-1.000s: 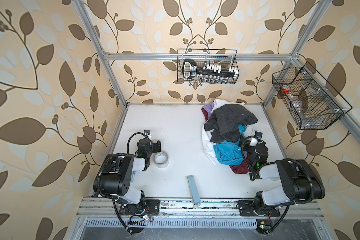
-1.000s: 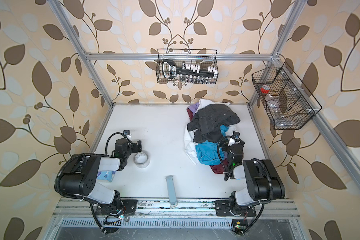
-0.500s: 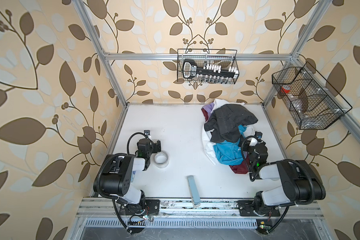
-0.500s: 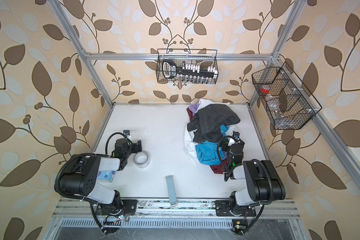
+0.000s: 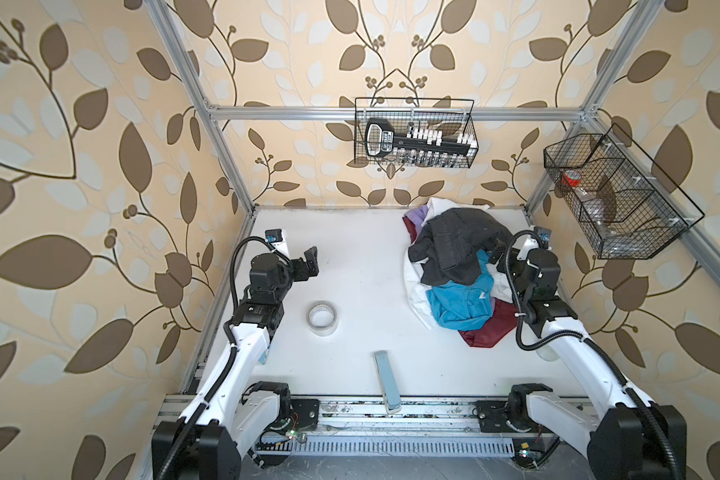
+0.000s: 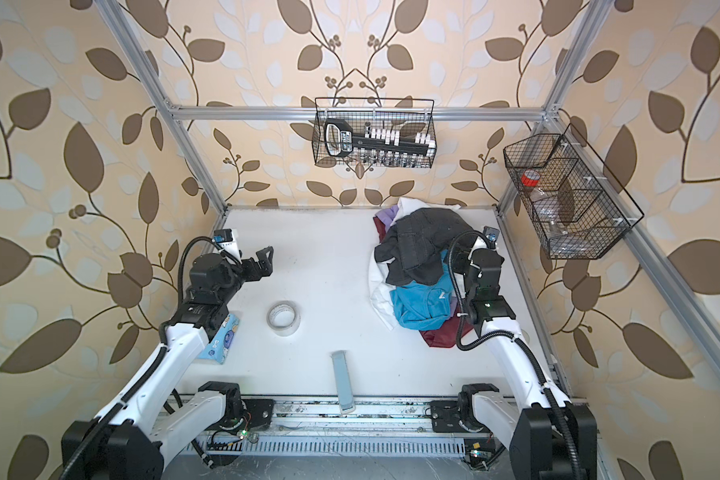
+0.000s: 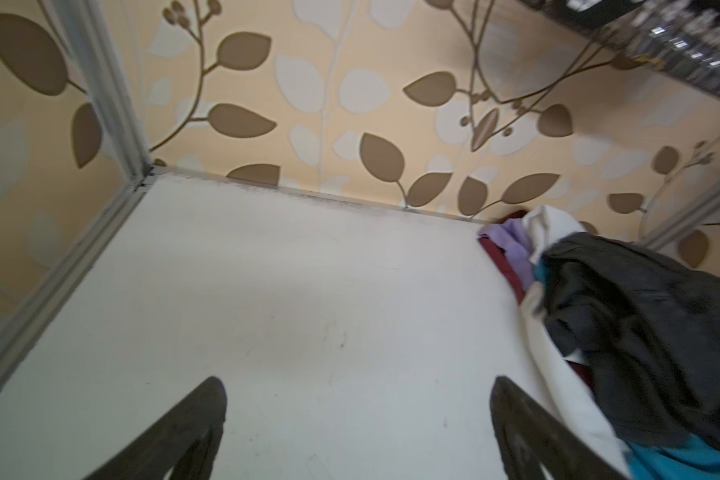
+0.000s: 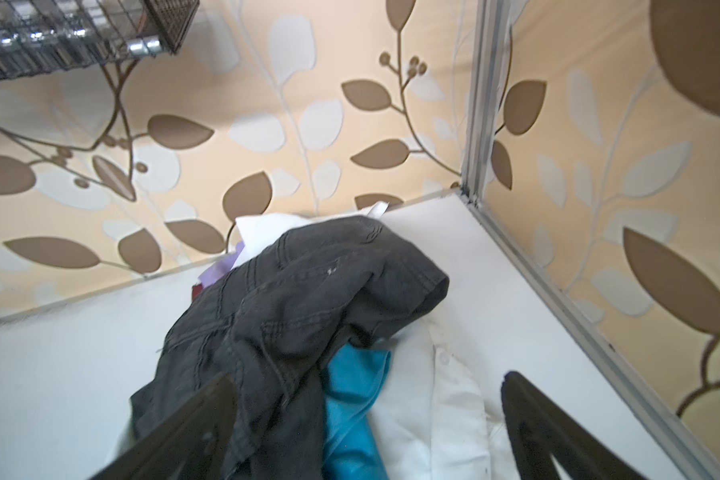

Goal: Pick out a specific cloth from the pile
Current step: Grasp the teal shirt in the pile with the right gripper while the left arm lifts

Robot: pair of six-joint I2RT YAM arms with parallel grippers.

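- The white table [image 5: 362, 257] is carrying everything, and is showing in both top views.
- The pile [image 5: 454, 253] of mixed clothes is lying on it at the far right corner; the cloth [image 5: 458, 305] is sitting in the pile's near part.
- A tape roll [image 5: 322, 318] is lying well left of the pile.
- A grey-blue bar [image 5: 386, 386] is resting nearer than the tape roll, reaching the table's front edge.
- A tissue pack [image 6: 221, 340] is lying left of the tape roll.

Leaf-print walls [image 5: 80, 174], white tabletop [image 5: 362, 257], wire baskets [image 5: 414, 133].
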